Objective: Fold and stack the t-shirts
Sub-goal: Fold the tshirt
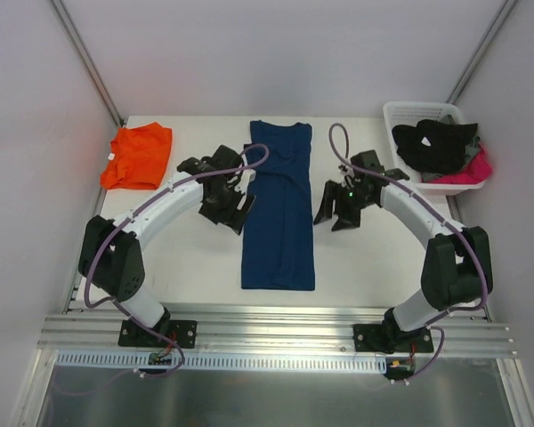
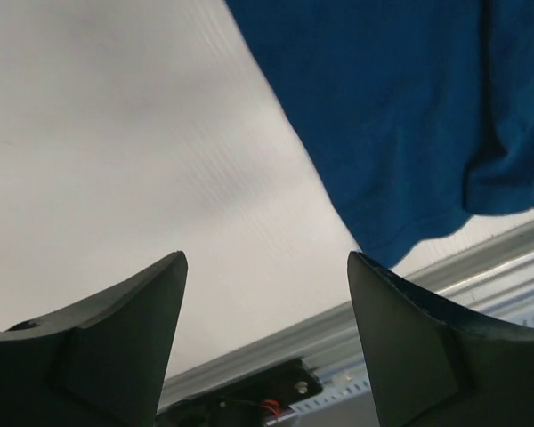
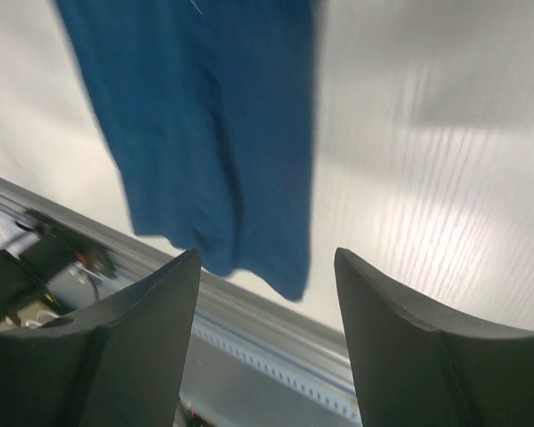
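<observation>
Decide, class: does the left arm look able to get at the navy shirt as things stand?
Probably yes. The left pincer hangs open right beside the navy shirt, and nothing lies between them.

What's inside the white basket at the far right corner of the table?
The basket holds a heap of black cloth, with pink cloth showing at its right edge. Whatever lies beneath the black cloth is covered and cannot be seen.
</observation>
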